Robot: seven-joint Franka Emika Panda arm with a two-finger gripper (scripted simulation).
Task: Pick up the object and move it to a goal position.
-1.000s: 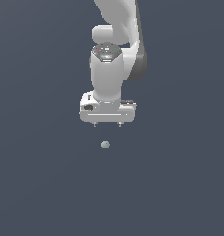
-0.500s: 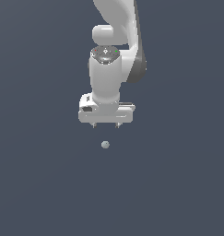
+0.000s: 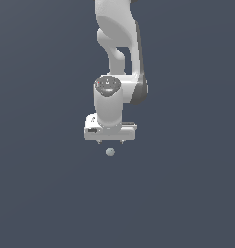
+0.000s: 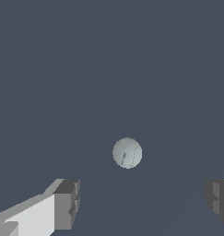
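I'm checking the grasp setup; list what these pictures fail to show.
- Wrist view: both fingers of the end effector are cut off by the picture's edges.
- Exterior view: the end effector is too small to read its finger gap more than roughly.
- Neither view settles how high it hangs over the ball.
- No goal marker shows.

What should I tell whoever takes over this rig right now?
Gripper: open and empty, fingers spread wide, hanging just above the ball.
Ball: on the floor, free and untouched; in the wrist view it lies ahead of the gap between the fingers, not yet between them.
Done: the approach is nearly complete.
Left: lower around the ball, close, lift and carry it to the goal. No goal marker shows in either view.
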